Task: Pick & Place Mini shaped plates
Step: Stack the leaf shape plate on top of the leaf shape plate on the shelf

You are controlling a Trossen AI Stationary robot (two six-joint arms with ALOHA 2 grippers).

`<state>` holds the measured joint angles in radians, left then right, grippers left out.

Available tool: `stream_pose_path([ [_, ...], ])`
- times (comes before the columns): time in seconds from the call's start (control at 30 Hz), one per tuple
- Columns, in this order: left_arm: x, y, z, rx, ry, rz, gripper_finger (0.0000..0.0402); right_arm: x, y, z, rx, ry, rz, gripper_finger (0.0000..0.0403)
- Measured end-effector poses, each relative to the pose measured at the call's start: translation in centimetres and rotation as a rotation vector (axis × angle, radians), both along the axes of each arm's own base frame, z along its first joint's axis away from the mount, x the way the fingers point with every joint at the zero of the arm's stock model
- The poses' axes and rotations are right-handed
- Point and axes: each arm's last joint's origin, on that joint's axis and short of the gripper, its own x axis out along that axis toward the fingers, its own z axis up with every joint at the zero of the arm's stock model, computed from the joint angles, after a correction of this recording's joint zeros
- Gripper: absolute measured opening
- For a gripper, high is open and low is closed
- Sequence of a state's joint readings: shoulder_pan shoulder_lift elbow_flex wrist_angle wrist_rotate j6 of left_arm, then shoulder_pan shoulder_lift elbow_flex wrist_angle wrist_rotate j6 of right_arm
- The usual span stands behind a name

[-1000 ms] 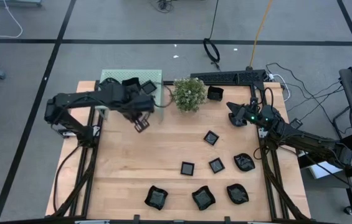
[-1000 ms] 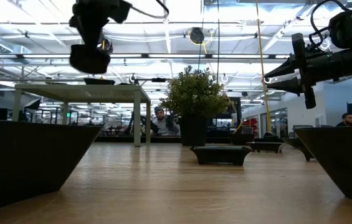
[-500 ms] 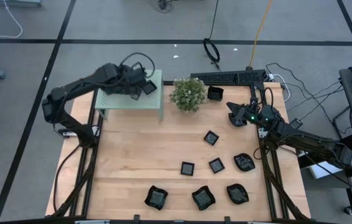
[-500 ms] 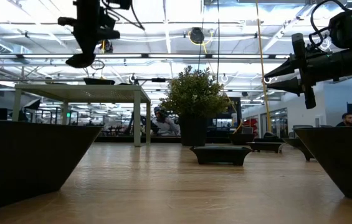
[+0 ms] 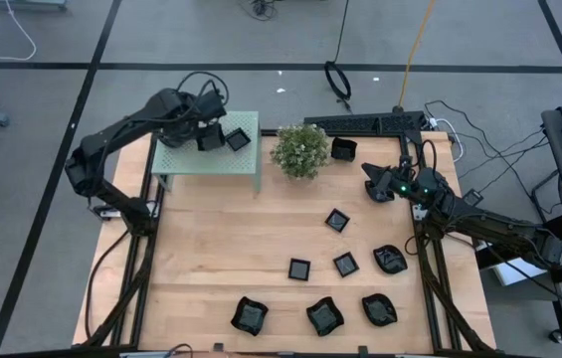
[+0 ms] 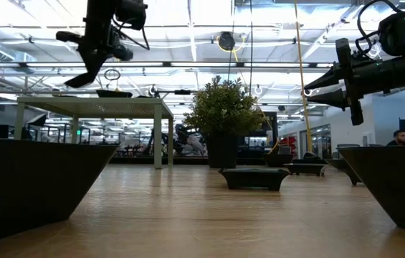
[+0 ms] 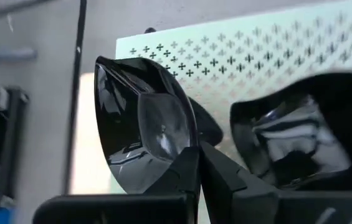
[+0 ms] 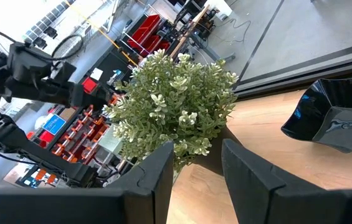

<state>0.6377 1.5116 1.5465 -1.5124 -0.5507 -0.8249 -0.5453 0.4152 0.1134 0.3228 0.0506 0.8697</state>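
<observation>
Table (image 5: 211, 259): light wood, filling the frame's middle.
Shelf (image 5: 183, 159): pale green perforated stand, upper left, with a square plate (image 5: 238, 140) on it.
Left gripper (image 7: 199, 163): over the shelf, pinched tight on a wavy plate's (image 7: 143, 134) rim.
Right gripper (image 5: 372, 185): idle at right, jaws apart, empty.
Loose plates (image 5: 324, 316): scattered lower right.
Handling: light, stiff, glossy, likely slippery and chippable; take by the rim.

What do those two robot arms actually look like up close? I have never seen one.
Both arms are dark, nearly black, built of slim jointed segments with black cables looping along them. The left gripper ends in two narrow, tapering black fingers. The right gripper has two broader, matte black fingers, and small green lights glow on the arm behind it.
</observation>
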Motion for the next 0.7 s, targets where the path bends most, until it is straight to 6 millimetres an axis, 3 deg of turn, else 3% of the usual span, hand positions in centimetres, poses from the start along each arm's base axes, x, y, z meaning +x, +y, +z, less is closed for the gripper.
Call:
stream_pose_path([
  [0.7, -0.91, 0.12, -0.58, -0.321, 0.581, -0.867, 0.0014, 0.0, 0.0, 0.0, 0.0, 0.0, 0.0, 0.0123],
])
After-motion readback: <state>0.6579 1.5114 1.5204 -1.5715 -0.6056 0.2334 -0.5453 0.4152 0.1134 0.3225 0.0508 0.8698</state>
